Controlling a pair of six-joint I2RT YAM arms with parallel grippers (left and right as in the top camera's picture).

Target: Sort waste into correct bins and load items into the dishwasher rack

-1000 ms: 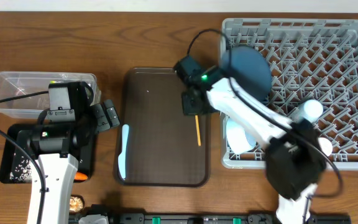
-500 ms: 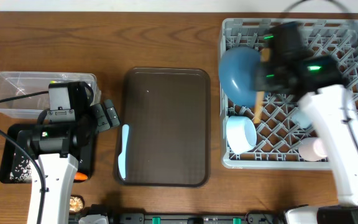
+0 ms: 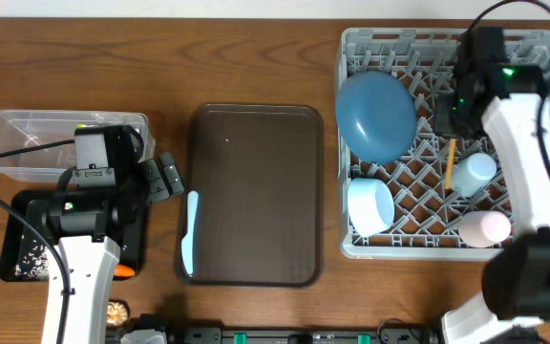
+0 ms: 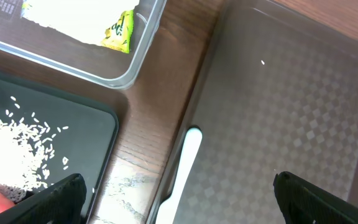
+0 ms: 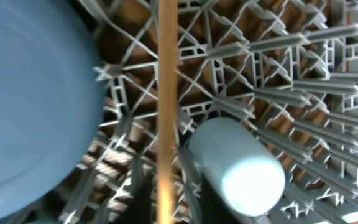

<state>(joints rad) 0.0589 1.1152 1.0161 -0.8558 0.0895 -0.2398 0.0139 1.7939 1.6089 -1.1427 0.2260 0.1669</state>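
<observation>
**Right arm over the rack, left arm over the knife.** Above the dishwasher rack [image 3: 447,38], the right gripper [image 3: 453,122] hangs over the thin wooden chopstick [image 3: 450,164]. One end of the stick sits right at the fingertips and the rest runs away from them across the pegs. In the right wrist view the chopstick [image 5: 166,93] passes down the middle of the frame and between two dark fingers [image 5: 135,202] at the bottom edge — whether they pinch it or merely flank it cannot be told. The large blue plate [image 3: 378,117] fills the space to one side of the fingers. The light blue cup [image 3: 473,174] lies just beside the stick on the other side. The white bowl [image 3: 370,205] and pink cup [image 3: 483,227] sit farther out, beyond the stick's far end.

The left gripper [image 3: 165,177] is spread wide and holds nothing, its fingers [image 4: 55,196] at opposite lower corners of the left wrist view. The pale blue knife [image 4: 182,168] lies beneath the gap between them — nearer the lower-left finger — along the edge of the brown serving tray [image 4: 278,112]. By that same finger is the black tray [image 4: 73,137], strewn with rice grains [image 4: 17,143]. Beyond it stands the clear tub [image 4: 135,62], holding the yellow-green wrapper [image 4: 120,28].
</observation>
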